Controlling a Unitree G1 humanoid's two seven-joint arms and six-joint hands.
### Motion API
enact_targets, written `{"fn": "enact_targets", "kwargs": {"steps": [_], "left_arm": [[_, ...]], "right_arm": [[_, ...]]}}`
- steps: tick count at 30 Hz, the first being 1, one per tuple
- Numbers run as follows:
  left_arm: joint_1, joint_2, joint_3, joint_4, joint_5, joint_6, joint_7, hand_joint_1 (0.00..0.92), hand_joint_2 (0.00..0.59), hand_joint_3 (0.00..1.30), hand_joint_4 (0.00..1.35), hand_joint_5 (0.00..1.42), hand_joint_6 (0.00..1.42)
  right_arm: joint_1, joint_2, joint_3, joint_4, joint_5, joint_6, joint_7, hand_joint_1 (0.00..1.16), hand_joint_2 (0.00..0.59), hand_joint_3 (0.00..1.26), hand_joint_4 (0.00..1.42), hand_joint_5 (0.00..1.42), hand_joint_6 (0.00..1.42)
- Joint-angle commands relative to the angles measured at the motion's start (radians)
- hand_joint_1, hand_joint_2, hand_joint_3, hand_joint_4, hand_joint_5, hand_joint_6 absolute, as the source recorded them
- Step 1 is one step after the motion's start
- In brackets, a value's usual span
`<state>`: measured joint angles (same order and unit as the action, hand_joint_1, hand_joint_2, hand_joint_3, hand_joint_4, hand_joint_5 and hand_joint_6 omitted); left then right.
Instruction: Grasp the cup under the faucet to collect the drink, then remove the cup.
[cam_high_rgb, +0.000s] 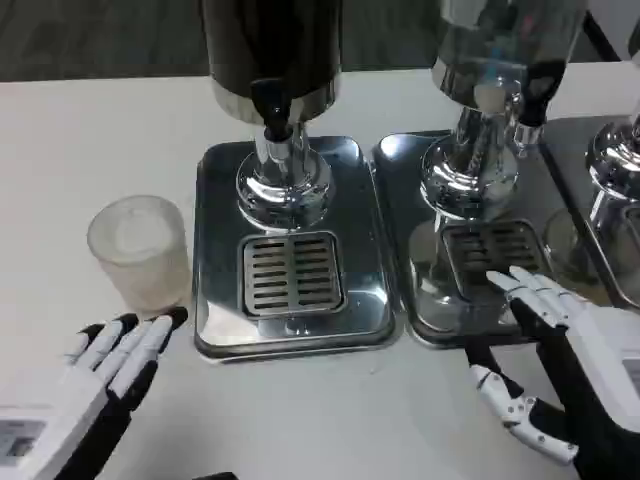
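A frosted translucent cup (140, 250) stands upright on the white table, left of the middle dispenser's steel tray (215, 250). The black faucet (270, 108) of that dark dispenser hangs over the slotted drain grate (292, 273); nothing stands under it. My left hand (100, 375) is held open above the table at the lower left, fingertips just below and near the cup, not touching it. My right hand (560, 360) is open at the lower right, fingers spread over the front edge of the second tray (400, 240).
A second clear dispenser (500, 60) with a chrome base stands on the right tray, and a third chrome base (615, 160) sits at the far right. Bare white table stretches along the front and the left.
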<state>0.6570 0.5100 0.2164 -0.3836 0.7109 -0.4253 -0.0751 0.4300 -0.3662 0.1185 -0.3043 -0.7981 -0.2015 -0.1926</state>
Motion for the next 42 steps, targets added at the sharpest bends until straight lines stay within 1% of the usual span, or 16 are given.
{"fn": "enact_targets", "kwargs": {"steps": [1,12,19,27,30,34,38,42], "left_arm": [[0.0,0.004,0.0,-0.009,-0.005,0.014,-0.006,0.0,0.033,0.0,0.0,0.0,0.0],[0.008,0.004,-0.004,-0.009,-0.007,0.021,-0.008,0.0,0.032,0.0,0.0,0.0,0.0],[0.006,0.0,-0.003,0.006,-0.019,0.011,0.006,0.0,0.032,0.0,0.0,0.0,0.0],[-0.01,0.023,0.018,0.06,-0.072,-0.027,0.017,0.0,0.032,0.0,0.0,0.0,0.0],[-0.026,0.021,0.024,0.09,-0.105,-0.056,0.038,0.0,0.031,0.0,0.0,0.0,0.0],[-0.05,0.018,0.047,0.131,-0.14,-0.1,0.082,0.0,0.025,0.0,0.0,0.0,0.0],[-0.081,0.014,0.059,0.169,-0.164,-0.117,0.108,0.0,0.022,0.0,0.0,0.0,0.0],[-0.127,0.011,0.066,0.211,-0.187,-0.127,0.134,0.0,0.01,0.0,0.0,0.0,0.0]], "right_arm": [[-0.006,0.0,-0.009,0.009,0.01,-0.005,-0.011,0.24,0.426,0.21,0.14,0.14,0.18],[-0.012,-0.003,-0.011,0.014,0.018,-0.006,-0.003,0.24,0.426,0.21,0.14,0.15,0.19],[-0.02,0.001,-0.008,0.016,0.027,-0.001,-0.001,0.24,0.426,0.21,0.15,0.15,0.19],[-0.035,0.027,0.021,0.004,0.005,0.029,0.006,0.25,0.436,0.22,0.17,0.17,0.2],[-0.026,0.034,0.022,-0.003,0.004,0.038,0.004,0.25,0.436,0.22,0.18,0.17,0.21],[-0.022,0.041,0.025,-0.003,0.004,0.043,0.003,0.25,0.436,0.22,0.19,0.18,0.22],[-0.025,0.046,0.026,0.001,0.003,0.042,0.003,0.25,0.436,0.23,0.2,0.18,0.23],[-0.03,0.042,0.024,0.009,0.007,0.035,-0.002,0.25,0.436,0.23,0.21,0.19,0.24]]}}
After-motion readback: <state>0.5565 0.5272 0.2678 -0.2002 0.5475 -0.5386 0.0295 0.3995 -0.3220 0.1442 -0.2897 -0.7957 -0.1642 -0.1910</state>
